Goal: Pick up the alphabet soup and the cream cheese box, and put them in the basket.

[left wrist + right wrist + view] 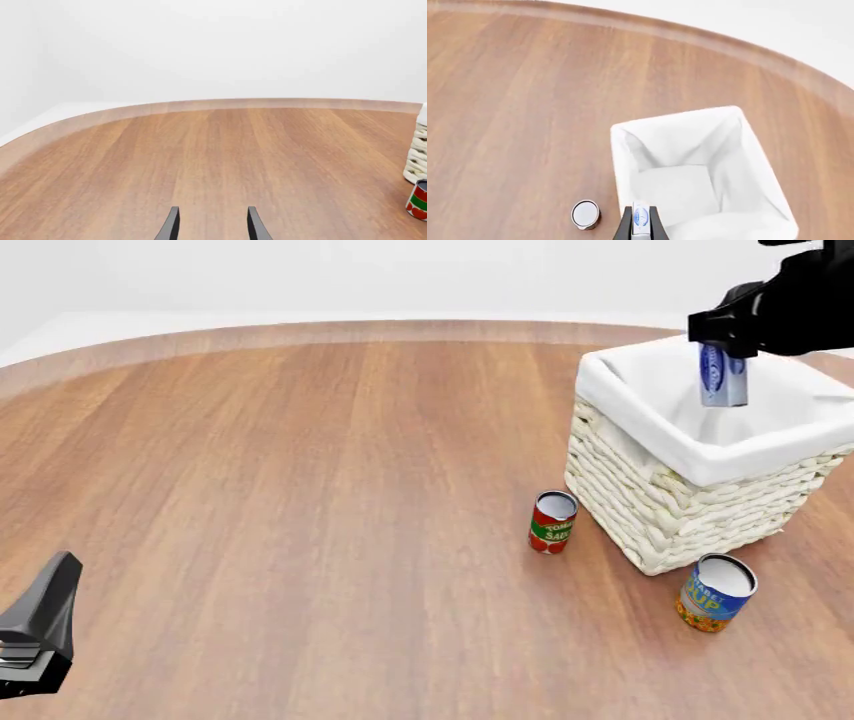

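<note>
**Cream cheese box held above the basket; soup can on the table**

The right gripper (pixel 722 358) hangs over the large square woven off-white wicker basket (pixel 667 502) with its white cloth lining, its dark fingers (pixel 625 226) pinching the small flat white-and-blue cream cheese box (pixel 723 375) between them. The box hangs on end, long side vertical, above the basket's open mouth; the right wrist view looks straight down past the box (pixel 640 221) into the white lining (pixel 694 165).

The alphabet soup, a larger can with a blue label and yellow-orange lower band (pixel 715 593), stands on the brown wooden table (pixel 294 500) just beside the basket's near corner, tilted slightly. A smaller red and green can (pixel 551 523) stands near the basket's left wall, apart from the soup can.

The left gripper (pixel 212 225) sits low over bare wood at the near left of the table, well apart from everything else. Its two dark fingers are spread, with nothing between them.
</note>
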{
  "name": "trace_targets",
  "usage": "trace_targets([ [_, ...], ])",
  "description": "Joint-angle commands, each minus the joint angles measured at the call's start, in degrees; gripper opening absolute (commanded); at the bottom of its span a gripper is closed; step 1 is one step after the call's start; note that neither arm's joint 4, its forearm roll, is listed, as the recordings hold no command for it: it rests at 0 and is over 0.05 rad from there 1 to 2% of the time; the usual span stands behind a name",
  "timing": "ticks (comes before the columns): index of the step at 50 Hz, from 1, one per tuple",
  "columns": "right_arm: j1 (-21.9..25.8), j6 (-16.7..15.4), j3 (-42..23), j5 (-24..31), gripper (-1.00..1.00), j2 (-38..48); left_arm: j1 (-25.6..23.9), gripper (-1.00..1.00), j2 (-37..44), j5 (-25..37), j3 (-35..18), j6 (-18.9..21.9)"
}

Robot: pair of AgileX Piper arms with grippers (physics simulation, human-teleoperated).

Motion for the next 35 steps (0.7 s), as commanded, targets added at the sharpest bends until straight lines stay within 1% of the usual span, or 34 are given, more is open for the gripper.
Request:
trace_targets([
  [1,-2.9,0.1,0.2,-2.3,-1.00,2.7,0.0,1.00,0.0,0.0,0.0,0.0],
  [7,-4.0,0.1,0.0,-3.3,-1.00,4.4,0.0,1.00,0.0,0.0,0.0,0.0],
  [15,-4.9,-0.7,-2.3,-3.6,-1.00,7.4,0.0,1.00,0.0,0.0,0.0,0.0],
  [22,-5.8,-0.9,-2.8,-4.2,-1.00,9.1,0.0,1.00,0.0,0.0,0.0,0.0],
  [35,-6.5,-0.5,-1.8,-6.6,-1.00,12.1,0.0,1.00,0.0,0.0,0.0,0.0],
])
